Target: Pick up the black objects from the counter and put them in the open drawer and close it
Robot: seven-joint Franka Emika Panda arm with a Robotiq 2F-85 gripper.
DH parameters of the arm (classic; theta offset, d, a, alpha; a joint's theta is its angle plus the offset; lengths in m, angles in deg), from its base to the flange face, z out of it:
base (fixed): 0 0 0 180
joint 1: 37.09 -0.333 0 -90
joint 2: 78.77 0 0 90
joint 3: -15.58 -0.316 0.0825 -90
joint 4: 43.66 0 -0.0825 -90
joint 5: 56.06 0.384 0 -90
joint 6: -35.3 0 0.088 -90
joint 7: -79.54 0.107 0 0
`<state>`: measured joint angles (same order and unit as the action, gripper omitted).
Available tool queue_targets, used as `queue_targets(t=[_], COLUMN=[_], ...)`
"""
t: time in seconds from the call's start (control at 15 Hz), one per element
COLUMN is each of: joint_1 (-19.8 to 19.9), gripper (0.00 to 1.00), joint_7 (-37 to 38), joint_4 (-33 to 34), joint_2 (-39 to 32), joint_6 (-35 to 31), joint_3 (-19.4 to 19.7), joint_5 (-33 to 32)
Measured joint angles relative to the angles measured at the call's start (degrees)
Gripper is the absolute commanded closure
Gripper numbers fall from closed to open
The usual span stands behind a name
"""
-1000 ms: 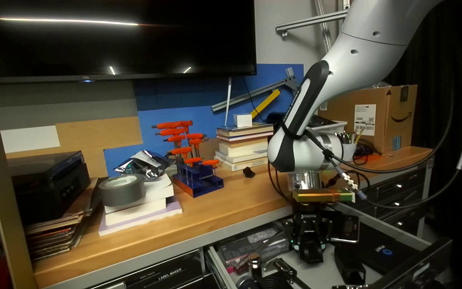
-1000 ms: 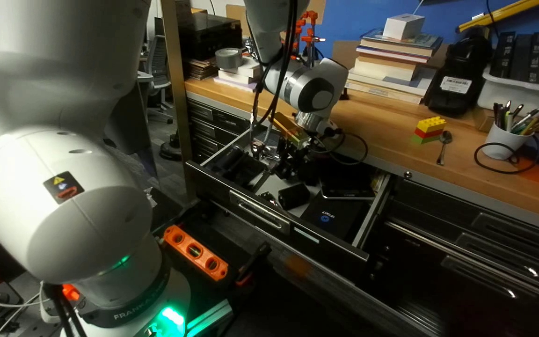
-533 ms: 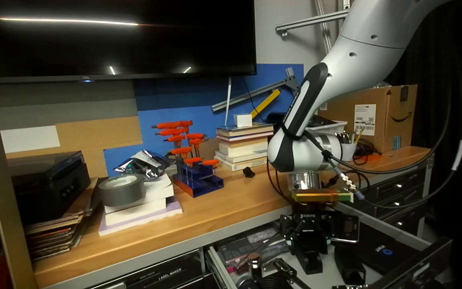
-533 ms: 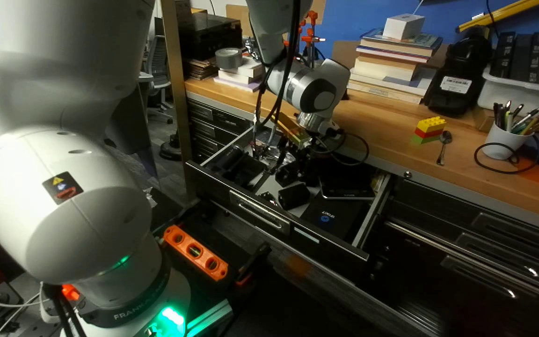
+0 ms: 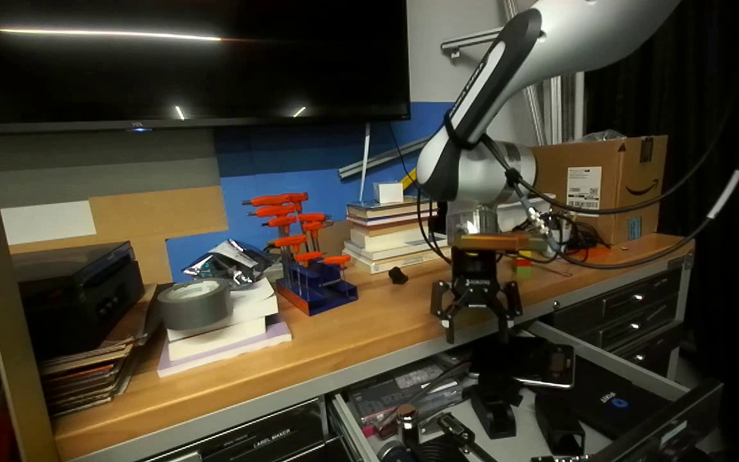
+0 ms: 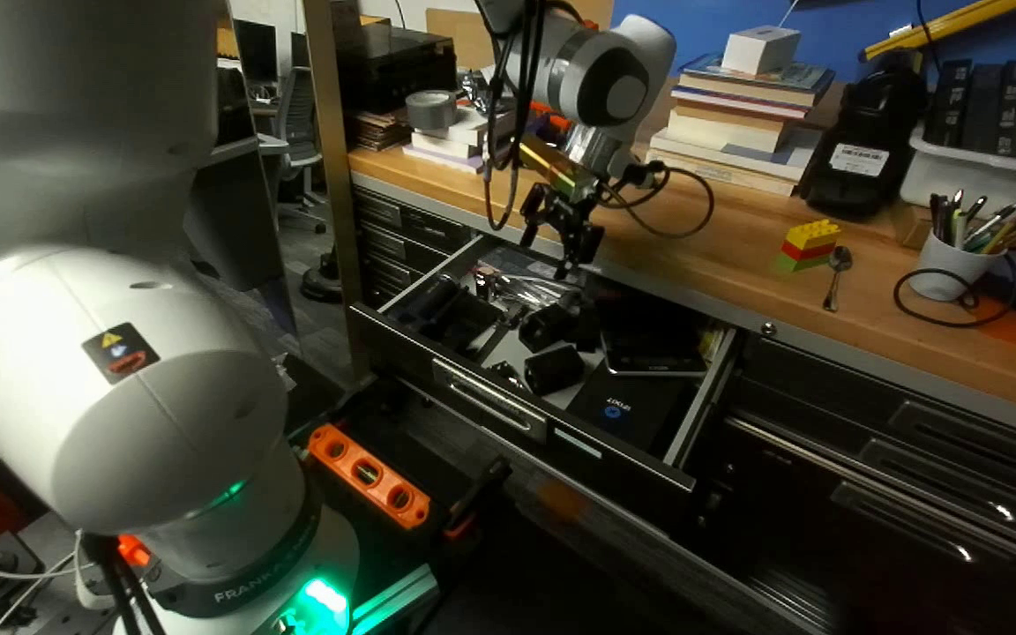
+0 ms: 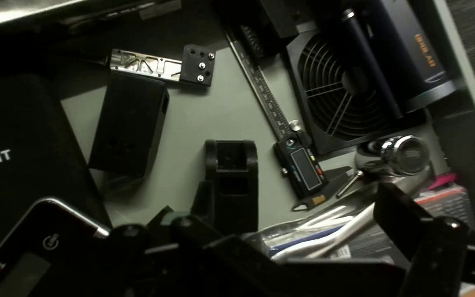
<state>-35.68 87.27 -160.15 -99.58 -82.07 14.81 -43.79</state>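
Gripper (image 5: 477, 330) spread apart above the drawer (image 6: 490, 397), black block (image 7: 237, 202) inside, wrist view's lower center, TAYLOR device (image 7: 27, 255) lower left, name legible only there, black object (image 5: 398, 276) on tabletop (image 5: 369, 321), mid-frame in an exterior view.

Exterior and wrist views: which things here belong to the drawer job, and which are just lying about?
Part of the job:
claw, open
drawer, pulled out
counter
small black object on the counter, probably
notched black block in the drawer, probably

Just lying about:
grey tape roll
book stack
orange-handled tools
toy bricks
spoon
pen cup
digital caliper
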Motion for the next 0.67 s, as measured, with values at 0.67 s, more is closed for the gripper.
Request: queue_targets(t=[0.67], joint_1=[-4.2], gripper=[0.0], joint_7=[-4.46], joint_4=[11.36], joint_2=[7.0], joint_6=[4.51], joint_3=[-1.94], joint_5=[-7.48])
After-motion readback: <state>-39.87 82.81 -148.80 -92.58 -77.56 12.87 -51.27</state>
